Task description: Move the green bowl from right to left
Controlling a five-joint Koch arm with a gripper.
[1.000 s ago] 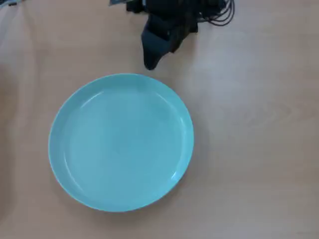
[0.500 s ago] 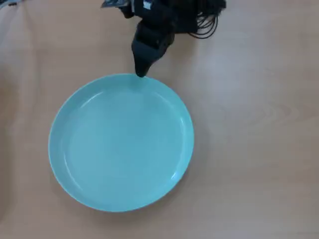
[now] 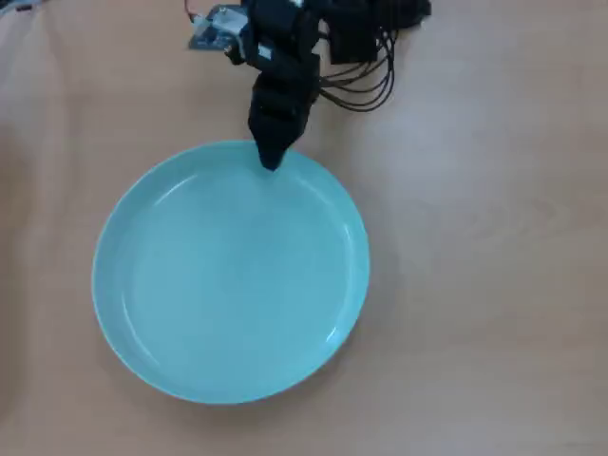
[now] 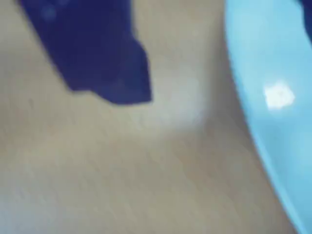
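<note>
The green bowl [image 3: 231, 275] is a large, shallow, pale turquoise dish lying flat on the table, left of centre in the overhead view. My black gripper [image 3: 271, 161] reaches down from the top edge, and its tip sits over the bowl's top rim. In the wrist view one dark finger [image 4: 97, 58] hangs over bare table outside the bowl [image 4: 273, 63]. A sliver of the other jaw shows at the top right corner over the bowl. The rim lies in the wide gap between them, with nothing gripped.
The light wooden table [image 3: 494, 237] stretches to the right of the bowl. Black cables [image 3: 366, 81] loop beside the arm at the top, and a small circuit board [image 3: 211, 28] sits at its left.
The gripper has swung left and down, from above the bowl's rim at the top to right over the rim. The bowl has not moved.
</note>
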